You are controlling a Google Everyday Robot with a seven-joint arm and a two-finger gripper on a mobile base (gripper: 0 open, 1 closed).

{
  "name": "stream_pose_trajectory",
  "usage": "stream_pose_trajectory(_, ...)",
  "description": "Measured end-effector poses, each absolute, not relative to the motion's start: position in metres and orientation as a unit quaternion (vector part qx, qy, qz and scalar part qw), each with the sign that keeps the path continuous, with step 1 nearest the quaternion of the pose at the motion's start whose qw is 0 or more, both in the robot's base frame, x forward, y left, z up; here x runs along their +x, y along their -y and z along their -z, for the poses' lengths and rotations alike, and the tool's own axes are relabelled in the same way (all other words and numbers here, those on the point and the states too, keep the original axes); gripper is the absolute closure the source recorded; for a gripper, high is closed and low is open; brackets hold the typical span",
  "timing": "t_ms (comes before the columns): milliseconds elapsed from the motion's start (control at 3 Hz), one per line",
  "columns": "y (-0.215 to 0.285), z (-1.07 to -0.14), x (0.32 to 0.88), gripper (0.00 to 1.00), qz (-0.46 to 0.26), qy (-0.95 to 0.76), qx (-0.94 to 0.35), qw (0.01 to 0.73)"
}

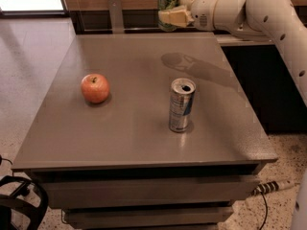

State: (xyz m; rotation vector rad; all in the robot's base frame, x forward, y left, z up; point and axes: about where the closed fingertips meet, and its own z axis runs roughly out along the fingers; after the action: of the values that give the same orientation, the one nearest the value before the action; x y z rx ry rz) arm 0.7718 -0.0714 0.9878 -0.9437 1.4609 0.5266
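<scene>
My gripper [169, 14] hangs high above the far edge of the grey table [129, 138], shut on a green can [169, 0] that it holds upright in the air. The white arm reaches in from the upper right. Its shadow falls on the tabletop below. A silver and blue can [181, 105] with an open top stands upright right of the table's middle. A red apple [95, 88] rests on the left part of the table. Both are well apart from the gripper.
A metal bracket [115, 14] stands beyond the table's far edge against a wooden wall. A dark cabinet [268, 80] lies to the right. A black object [19, 205] and cables sit on the speckled floor at the lower left and right.
</scene>
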Motion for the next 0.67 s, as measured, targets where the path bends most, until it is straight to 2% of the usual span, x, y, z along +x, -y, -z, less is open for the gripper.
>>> stream_pose_trajectory(667, 0.0762, -0.9817, 0.7769, 1.0, -0.232, -0.655, -0.398, 0.599)
